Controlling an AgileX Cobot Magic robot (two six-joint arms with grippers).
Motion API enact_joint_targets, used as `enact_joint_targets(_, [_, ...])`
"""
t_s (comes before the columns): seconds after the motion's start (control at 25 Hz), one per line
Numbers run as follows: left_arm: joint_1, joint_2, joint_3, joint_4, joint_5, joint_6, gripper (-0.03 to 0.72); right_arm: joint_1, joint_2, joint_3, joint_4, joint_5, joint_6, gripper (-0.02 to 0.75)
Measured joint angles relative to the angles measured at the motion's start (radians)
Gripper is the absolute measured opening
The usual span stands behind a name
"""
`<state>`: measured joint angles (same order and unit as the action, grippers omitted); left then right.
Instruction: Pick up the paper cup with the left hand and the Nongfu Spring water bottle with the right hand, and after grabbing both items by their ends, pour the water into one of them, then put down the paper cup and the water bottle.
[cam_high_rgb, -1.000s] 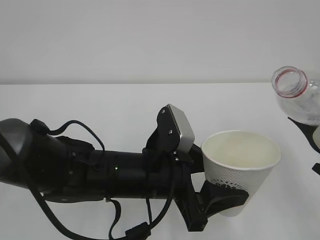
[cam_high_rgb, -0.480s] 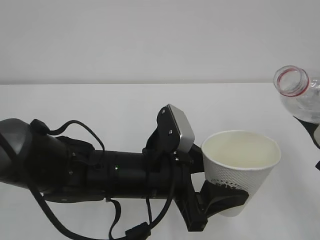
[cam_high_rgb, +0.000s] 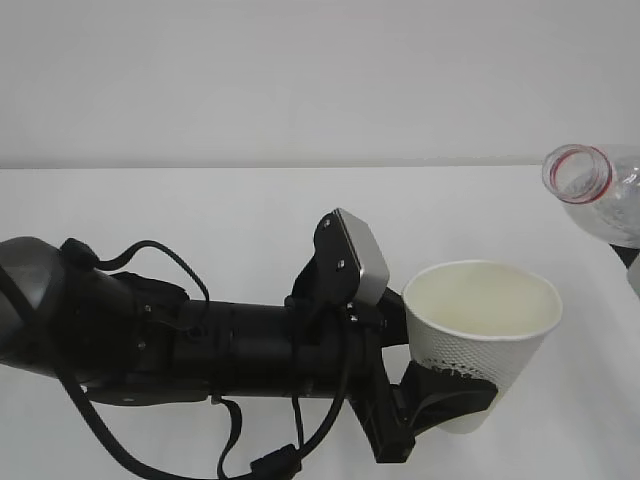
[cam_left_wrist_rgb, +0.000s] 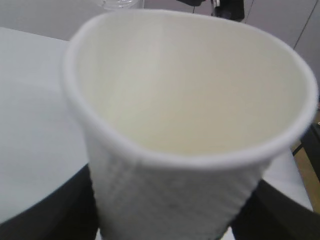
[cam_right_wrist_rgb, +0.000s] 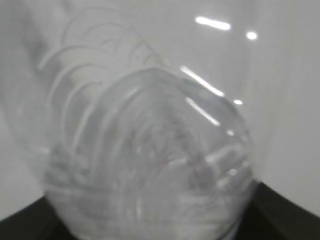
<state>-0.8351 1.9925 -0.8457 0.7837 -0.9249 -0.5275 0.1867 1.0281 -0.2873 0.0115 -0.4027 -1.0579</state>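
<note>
Exterior view is showing the left hand (cam_high_rgb: 440, 395) gripping the paper cup (cam_high_rgb: 478, 335) near its base, upright above the table (cam_high_rgb: 200, 210). Right of the cup and higher, the Nongfu Spring water bottle (cam_high_rgb: 600, 190) is tilting, uncapped mouth leftward, the right hand (cam_right_wrist_rgb: 280, 215) clamping its base.

Landmark: paper cup (cam_high_rgb: 482, 335), upright, mouth up, right of centre in exterior view. Left hand (cam_high_rgb: 445, 395) reaches in from the cup's left; its fingers (cam_high_rgb: 452, 392) wrap the cup's lower wall on either side. Nongfu Spring water bottle (cam_high_rgb: 598, 192) sits up and to the right of the cup, apart from it, tilted with its mouth turned toward the cup. Tabletop (cam_high_rgb: 200, 210) lies beneath and behind the cup.
</note>
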Motion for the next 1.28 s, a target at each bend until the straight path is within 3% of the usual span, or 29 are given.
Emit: enact_joint_targets(1.28, [0.000, 0.000, 0.000, 0.002, 0.000, 0.000, 0.519, 0.000, 0.040, 0.000, 0.051, -0.033, -0.240, 0.495])
